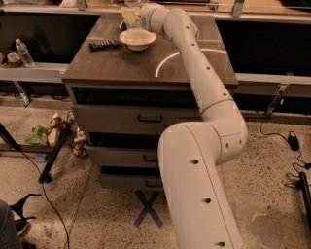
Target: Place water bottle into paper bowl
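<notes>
The paper bowl (138,39) is a cream-white shallow bowl standing at the back left of the dark wooden cabinet top (146,65). My arm reaches over the top from the right. My gripper (132,13) is just above and behind the bowl, at the frame's top edge. It is shut on the water bottle (129,15), a clear plastic bottle that hangs upright over the bowl's far rim. The bottle's top is cut off by the frame edge.
A dark remote (104,44) lies left of the bowl. A smaller clear bottle (23,52) stands on the low ledge at far left. The cabinet has drawers (150,118). Floor clutter (53,133) lies left, cables (291,141) right, a blue X (148,210) in front.
</notes>
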`<state>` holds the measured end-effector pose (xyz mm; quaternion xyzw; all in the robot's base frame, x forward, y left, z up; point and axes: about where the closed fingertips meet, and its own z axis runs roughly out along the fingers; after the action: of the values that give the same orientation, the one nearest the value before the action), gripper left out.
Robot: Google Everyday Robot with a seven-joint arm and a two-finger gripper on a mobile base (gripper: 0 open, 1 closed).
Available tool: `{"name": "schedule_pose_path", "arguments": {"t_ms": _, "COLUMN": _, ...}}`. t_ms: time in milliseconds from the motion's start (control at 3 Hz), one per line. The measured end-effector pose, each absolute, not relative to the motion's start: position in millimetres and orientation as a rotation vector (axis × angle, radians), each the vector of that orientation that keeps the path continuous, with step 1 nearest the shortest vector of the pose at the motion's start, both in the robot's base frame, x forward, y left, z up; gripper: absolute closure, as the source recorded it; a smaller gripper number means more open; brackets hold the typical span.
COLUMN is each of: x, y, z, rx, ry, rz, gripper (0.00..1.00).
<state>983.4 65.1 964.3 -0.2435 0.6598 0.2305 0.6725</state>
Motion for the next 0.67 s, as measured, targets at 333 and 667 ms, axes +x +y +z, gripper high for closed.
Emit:
{"name": "schedule_pose_path", "arguments": {"t_ms": 333, "x": 988.9, "y": 65.9, "z": 949.4, "rx": -0.574, "ry": 1.51, "rz": 0.484, "gripper": 0.87}}
{"name": "schedule_pose_path", "arguments": {"t_ms": 667, "x": 990.9, "y": 68.1, "z": 941.3, "rx": -0.592, "ry": 1.524, "rz": 0.47, "gripper": 0.64}}
